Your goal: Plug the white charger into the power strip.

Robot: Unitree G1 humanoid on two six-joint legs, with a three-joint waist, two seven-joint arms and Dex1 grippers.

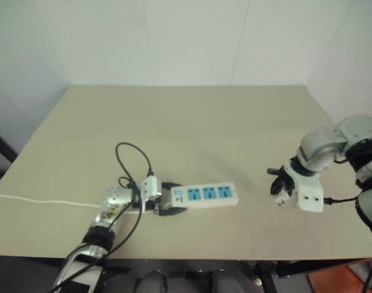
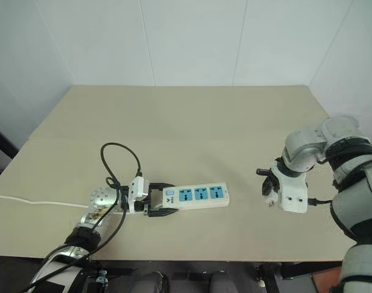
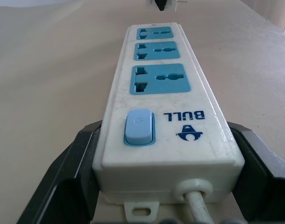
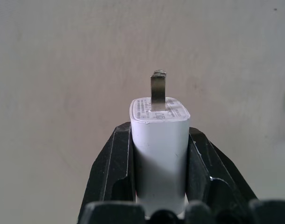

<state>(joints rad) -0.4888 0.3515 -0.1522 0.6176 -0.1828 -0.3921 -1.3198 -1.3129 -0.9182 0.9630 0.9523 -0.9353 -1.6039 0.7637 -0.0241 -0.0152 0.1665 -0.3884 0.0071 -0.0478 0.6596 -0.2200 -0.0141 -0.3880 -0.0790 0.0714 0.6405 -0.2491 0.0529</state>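
The power strip (image 1: 207,194) lies flat on the tan table, a long white bar with three blue socket faces (image 3: 158,79) and a blue switch (image 3: 139,127). My left gripper (image 1: 174,198) is shut on its switch end, one black finger (image 3: 72,172) against each long side. Far to the right, my right gripper (image 1: 279,186) hangs above the table, pointing down. It is shut on the white charger (image 4: 160,154), whose metal prongs (image 4: 158,88) point sideways over the bare tabletop. A wide gap of table lies between charger and strip.
The strip's thin white cable (image 1: 39,200) runs off over the table's left edge. A black cable loop (image 1: 134,152) rises from my left wrist. The table (image 1: 192,116) stands in a corner of white walls, with open surface behind the strip.
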